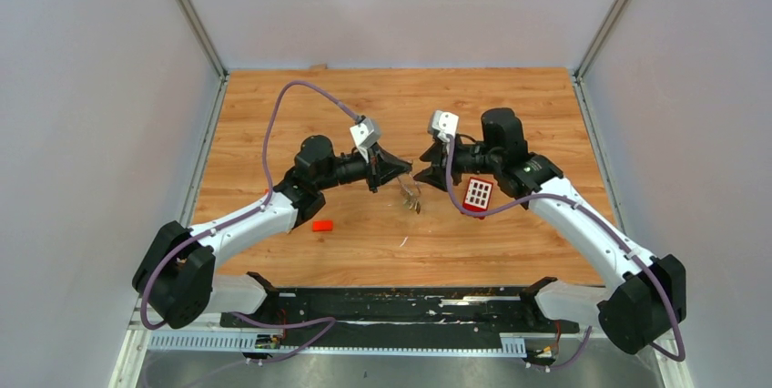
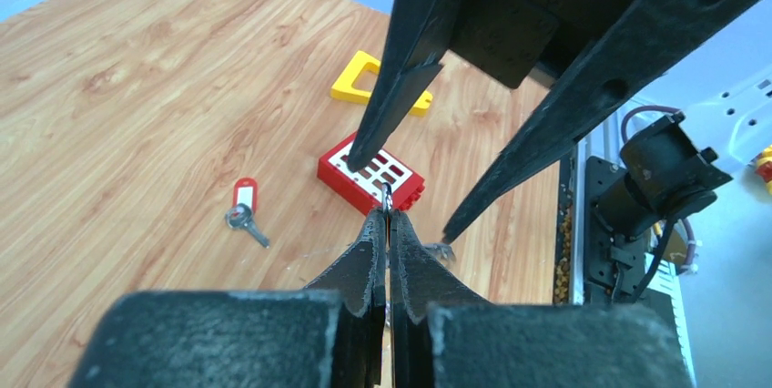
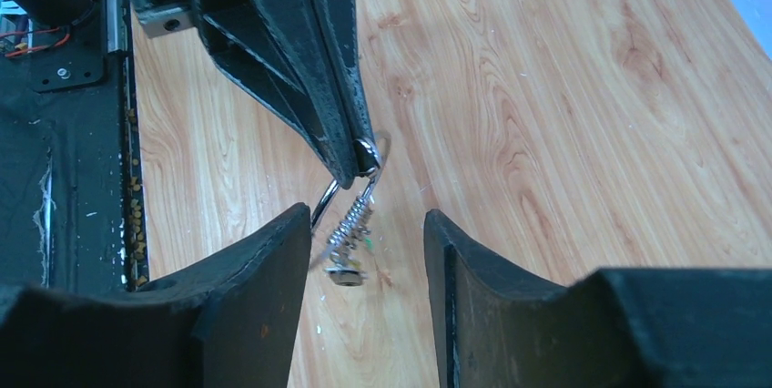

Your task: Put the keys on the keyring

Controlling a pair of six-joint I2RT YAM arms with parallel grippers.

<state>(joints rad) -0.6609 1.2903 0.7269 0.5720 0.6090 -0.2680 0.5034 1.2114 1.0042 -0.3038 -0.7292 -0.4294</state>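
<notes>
My left gripper [image 2: 389, 217] is shut on the thin silver keyring [image 2: 388, 195], pinching its top edge. In the right wrist view the keyring [image 3: 368, 153] hangs from the left gripper's fingertips [image 3: 346, 156], with a bunch of silver keys [image 3: 350, 244] dangling from it above the table. My right gripper [image 3: 368, 224] is open and empty, its fingers on either side of the hanging bunch without touching it. From above, both grippers meet at the table's middle, over the keys [image 1: 412, 199]. One loose key with a red tag [image 2: 244, 210] lies on the table.
A red block with white squares [image 1: 478, 193] lies just beside the right gripper and also shows in the left wrist view [image 2: 371, 172]. A yellow plastic piece [image 2: 373, 78] lies beyond it. A small red block [image 1: 321, 225] sits near the left arm.
</notes>
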